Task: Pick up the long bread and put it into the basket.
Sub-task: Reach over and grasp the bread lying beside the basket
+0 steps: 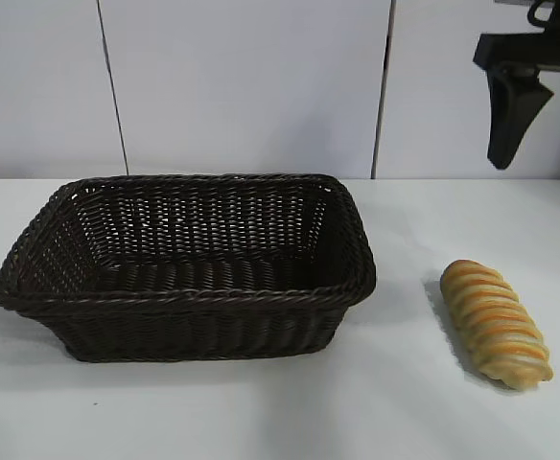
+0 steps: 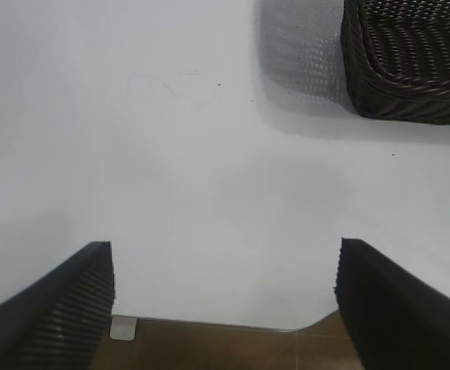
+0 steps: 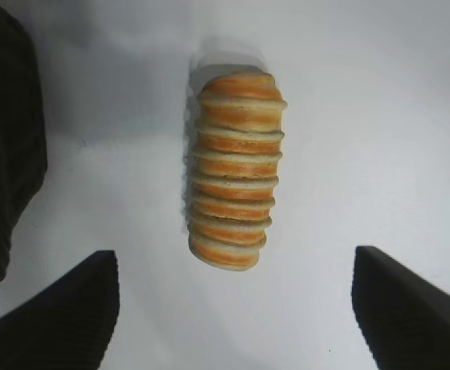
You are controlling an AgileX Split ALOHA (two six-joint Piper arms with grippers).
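Observation:
The long bread (image 1: 496,324), golden with orange-brown ridges, lies on the white table to the right of the basket (image 1: 203,295), a dark woven wicker one with nothing in it. My right gripper (image 1: 545,153) hangs high above the table's far right, behind the bread. In the right wrist view its jaws (image 3: 236,308) stand open and apart from the bread (image 3: 235,173), which lies lengthwise ahead of them, with the basket's side (image 3: 5,139) off to one edge. My left gripper (image 2: 225,285) is open over bare table near the table's edge, a corner of the basket (image 2: 410,69) ahead. It is outside the exterior view.
The white table (image 1: 405,402) has bare room around the bread and in front of the basket. A white panelled wall (image 1: 251,86) stands behind. The left wrist view shows the table's edge and brown floor (image 2: 225,347) below.

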